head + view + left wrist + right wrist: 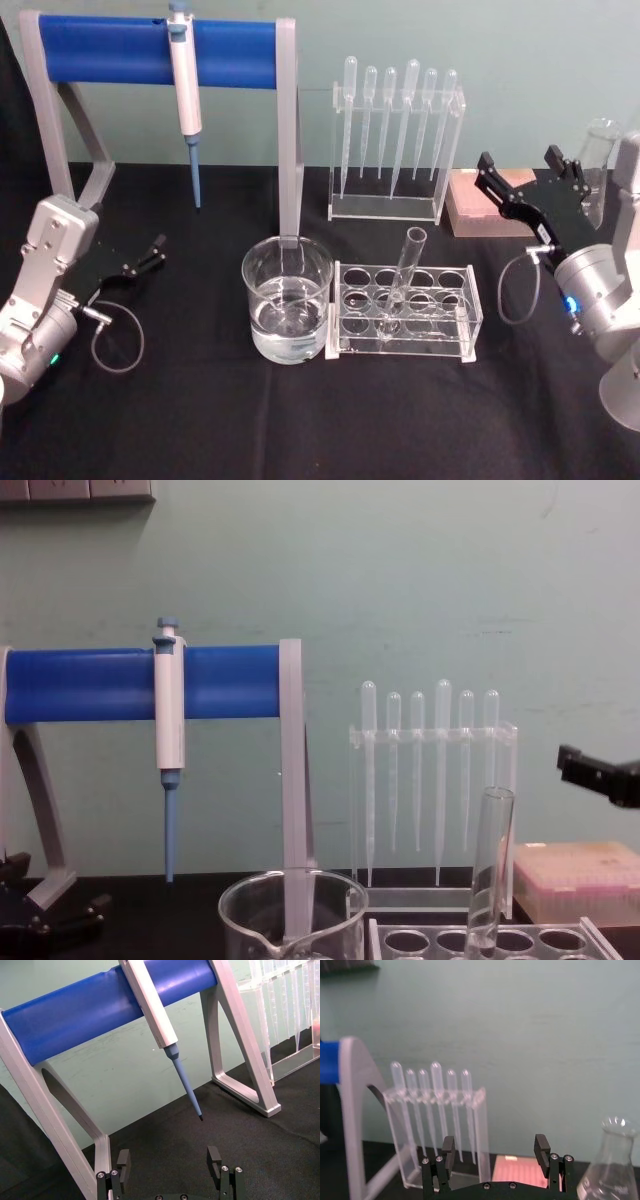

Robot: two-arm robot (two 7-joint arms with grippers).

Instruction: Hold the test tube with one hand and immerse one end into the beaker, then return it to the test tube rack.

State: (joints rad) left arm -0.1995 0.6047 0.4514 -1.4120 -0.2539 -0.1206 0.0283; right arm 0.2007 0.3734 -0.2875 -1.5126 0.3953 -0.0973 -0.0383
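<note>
The stand (pixel 160 50), a blue bar on grey legs, fills the upper left of the head view, and a white-and-blue pipette (pixel 186 95) hangs from it. Upper centre stands a clear holder (pixel 395 205) of frosted bulb pipettes. A pink box (pixel 490 205) sits to its right, and a flask (pixel 600 150) shows at the far right edge.

The beaker (pixel 287 300) sits at centre frame, with clear liquid in its lower part. Touching it on the right is the rack (pixel 403 315). The tube (pixel 402 275) stands in a middle hole of that rack, tilted, its open rim leaning toward upper right. In the chest view the tube (pixel 491 870) rises above the beaker rim (pixel 290 910) at the bottom edge.

The right gripper (pixel 528 175) hovers at the right of the frame, well apart from the tube, its jaws spread wide and empty. The left gripper (pixel 150 255) rests low at the left, jaws apart too, holding nothing; it looks parked.

As I judge it, the task is at its very start: the tube is not yet picked up. The next move calls for the right gripper to swing in toward centre frame, line up with the tilted upper part of the tube above the rack, and close gently on the glass. It must then lift clear of the hole before moving over the beaker.
</note>
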